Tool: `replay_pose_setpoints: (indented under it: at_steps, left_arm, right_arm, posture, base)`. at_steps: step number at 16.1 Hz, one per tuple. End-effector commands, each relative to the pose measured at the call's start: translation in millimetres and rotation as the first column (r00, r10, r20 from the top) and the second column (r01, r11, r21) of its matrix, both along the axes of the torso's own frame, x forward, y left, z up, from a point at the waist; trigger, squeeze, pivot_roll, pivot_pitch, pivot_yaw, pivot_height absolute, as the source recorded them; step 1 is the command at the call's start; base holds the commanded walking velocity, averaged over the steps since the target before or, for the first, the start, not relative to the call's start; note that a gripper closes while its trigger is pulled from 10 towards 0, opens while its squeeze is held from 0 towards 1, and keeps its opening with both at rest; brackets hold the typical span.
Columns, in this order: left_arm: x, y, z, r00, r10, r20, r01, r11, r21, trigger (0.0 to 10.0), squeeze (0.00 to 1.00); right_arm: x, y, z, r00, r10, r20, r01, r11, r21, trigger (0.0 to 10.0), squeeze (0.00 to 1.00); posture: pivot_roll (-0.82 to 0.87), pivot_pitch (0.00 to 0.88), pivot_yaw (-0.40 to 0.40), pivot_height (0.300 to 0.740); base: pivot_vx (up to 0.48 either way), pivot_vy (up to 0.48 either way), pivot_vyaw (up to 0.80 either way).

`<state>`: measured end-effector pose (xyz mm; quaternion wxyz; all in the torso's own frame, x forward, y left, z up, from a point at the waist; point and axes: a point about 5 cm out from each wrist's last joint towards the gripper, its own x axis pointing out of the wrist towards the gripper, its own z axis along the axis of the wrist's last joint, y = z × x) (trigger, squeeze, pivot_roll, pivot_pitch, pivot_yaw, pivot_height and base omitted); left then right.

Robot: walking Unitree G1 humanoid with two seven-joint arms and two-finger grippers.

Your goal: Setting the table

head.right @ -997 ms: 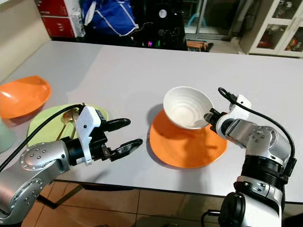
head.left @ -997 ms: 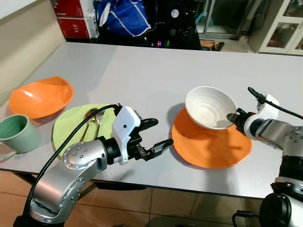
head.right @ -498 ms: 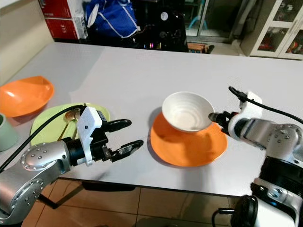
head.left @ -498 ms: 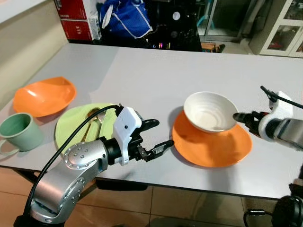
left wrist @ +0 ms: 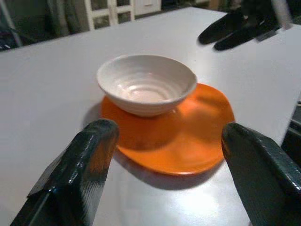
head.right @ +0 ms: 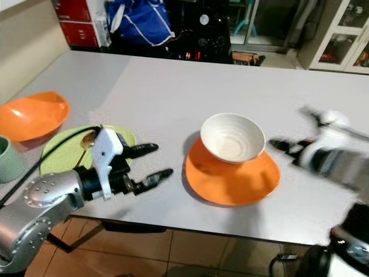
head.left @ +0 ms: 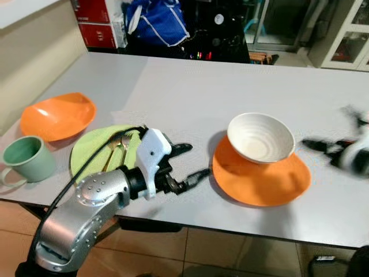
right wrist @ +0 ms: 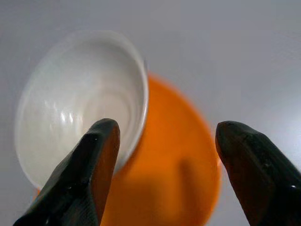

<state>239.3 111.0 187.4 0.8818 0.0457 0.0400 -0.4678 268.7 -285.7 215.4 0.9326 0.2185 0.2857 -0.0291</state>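
A white ribbed bowl (head.left: 260,137) sits upright and empty on an orange plate (head.left: 262,179), toward its far edge. To the left lie a green plate (head.left: 95,152) bearing a spoon (head.left: 119,143), a green mug (head.left: 27,158), and an orange bowl (head.left: 56,116).

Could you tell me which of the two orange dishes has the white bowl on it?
The flat orange plate by the right gripper; the orange bowl holds nothing.

A long pale grey table (head.left: 190,86) runs across the room under even indoor light. Below its near edge lies a floor of reddish-brown tiles (head.right: 190,251). A beige wall (head.left: 29,57) flanks the left. Beyond the far edge stand red boxes (head.left: 95,23), a blue bag (head.left: 155,23) and, at the right, what may be a white glass-fronted cabinet (head.right: 346,34)
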Motion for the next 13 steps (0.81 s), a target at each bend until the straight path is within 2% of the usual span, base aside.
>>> replay_pose_setpoints:
  at_steps: [1,2,4,5,6,7,10,13]
  left_arm:
    - [1.6,3.2,13,0.997,0.034,0.063,-0.033,0.999,-0.025,10.0,0.0]
    - [7.8,8.9,22,0.986,0.126,0.113,-0.121,0.991,-0.049,10.0,0.0]
    - [23.7,20.7,35,0.926,0.328,0.185,-0.319,0.945,-0.079,10.0,0.0]
    - [33.3,29.2,41,0.87,0.44,0.22,-0.428,0.898,-0.103,10.0,0.0]
    - [37.6,35.0,41,0.831,0.502,0.24,-0.493,0.864,-0.103,10.0,0.0]
    - [38.9,37.0,39,0.814,0.527,0.244,-0.519,0.849,-0.1,10.0,0.0]
    - [33.5,29.1,36,0.808,0.536,0.243,-0.531,0.842,-0.093,10.0,0.0]
    - [34.6,23.2,31,0.8,0.548,0.245,-0.544,0.834,-0.092,10.0,0.0]
  right_arm:
    - [-2.4,-0.8,19,0.997,0.011,0.083,-0.011,1.0,-0.01,10.0,0.0]
    - [-3.0,-0.5,39,0.983,0.006,0.185,-0.001,1.0,-0.025,10.0,0.0]
    - [-0.4,10.3,59,0.938,0.013,0.347,0.016,0.996,-0.082,10.0,0.0]
    - [1.5,24.6,63,0.893,0.048,0.447,0.026,0.987,-0.158,10.0,0.0]
    - [5.1,44.2,53,0.865,0.093,0.493,0.042,0.966,-0.257,10.0,0.0]
    - [7.7,57.4,46,0.855,0.111,0.506,0.044,0.958,-0.284,10.0,0.0]
    - [6.9,95.1,43,0.799,0.134,0.587,0.033,0.964,-0.265,10.0,0.0]
    - [6.9,105.5,40,0.763,0.125,0.634,0.051,0.966,-0.252,10.0,0.0]
  posture:
    - [-0.03,0.006,0.0,0.74]
    - [-0.04,0.0,0.006,0.74]
    - [-0.04,0.0,0.01,0.74]
    - [-0.04,0.0,0.008,0.74]
    - [-0.03,0.0,0.006,0.74]
    - [-0.02,0.0,0.003,0.74]
    - [-0.01,0.0,-0.01,0.74]
    - [-0.01,0.0,-0.009,0.74]
  base:
    - [0.0,0.0,0.0]
    - [0.0,0.0,0.0]
    - [0.0,0.0,0.0]
    - [0.0,0.0,0.0]
    - [0.0,0.0,0.0]
    - [0.0,0.0,0.0]
    - [-0.081,0.0,0.0]
    - [-0.299,0.0,0.0]
